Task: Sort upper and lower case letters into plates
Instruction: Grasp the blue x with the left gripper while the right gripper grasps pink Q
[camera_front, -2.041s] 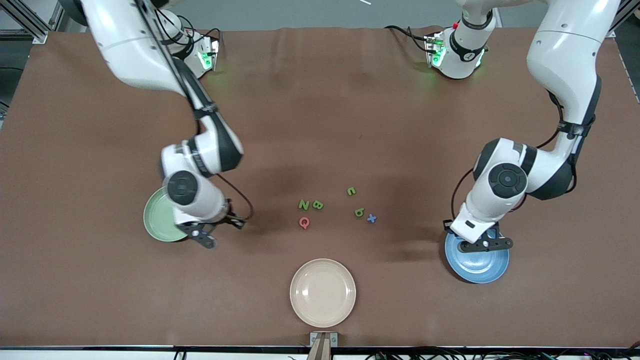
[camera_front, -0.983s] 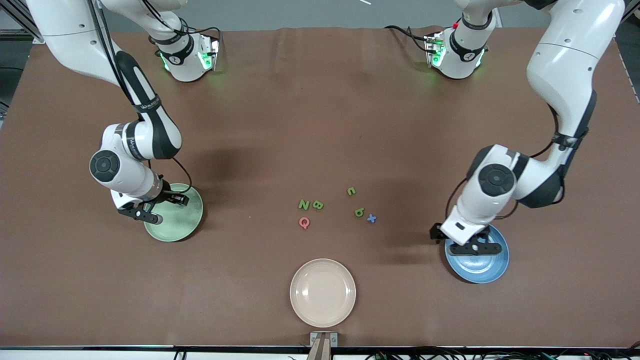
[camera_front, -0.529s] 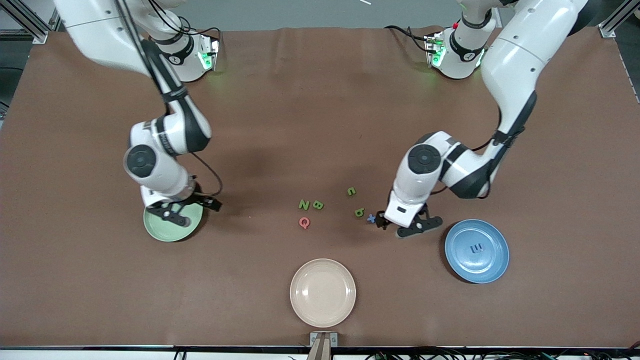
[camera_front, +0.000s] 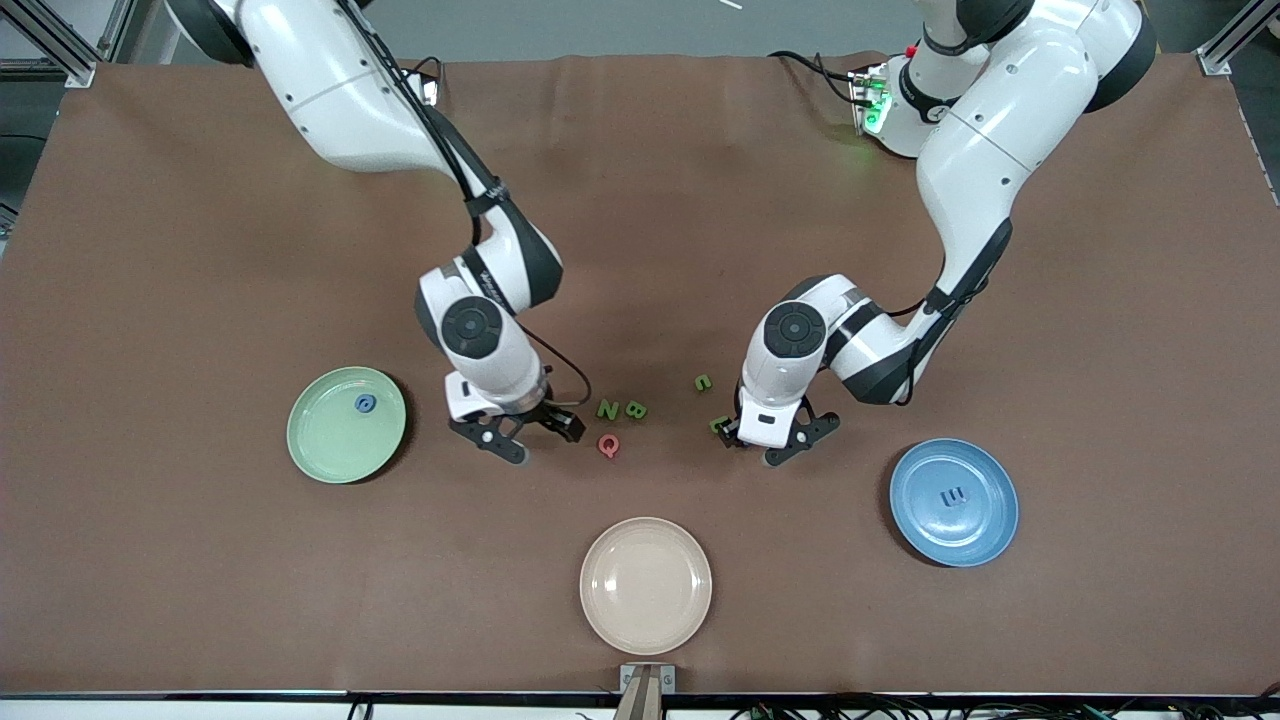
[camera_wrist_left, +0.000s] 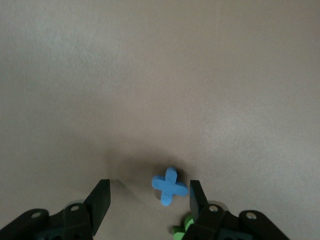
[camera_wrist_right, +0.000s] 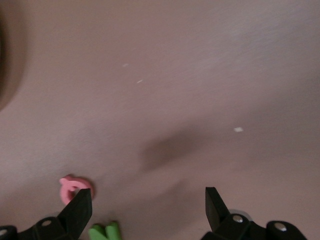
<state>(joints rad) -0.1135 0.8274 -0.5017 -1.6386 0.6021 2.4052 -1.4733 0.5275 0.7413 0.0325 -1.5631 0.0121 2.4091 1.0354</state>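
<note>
Left tool (camera_wrist_left: 149, 200) brackets blue x (camera_wrist_left: 169, 185), fingers apart, untouching.

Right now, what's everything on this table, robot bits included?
Brown table cover: one, brown, under everything.
Round mint green plate: one, right arm's end.
Flat toy letter G: one, blue, in it.
Round blue plate: one, left arm's end.
Letter m: one, blue, in it.
Round cream plate: one, beige, nearest the camera.
Capitals N, B: two, green, mid-table.
Capital Q: one, pink, beside N.
Small green letters: two, mid-table.
Small x: one, blue, between the left gripper's fingers.
Right gripper: black, open, beside Q.
Left gripper: black, open around x.
</note>
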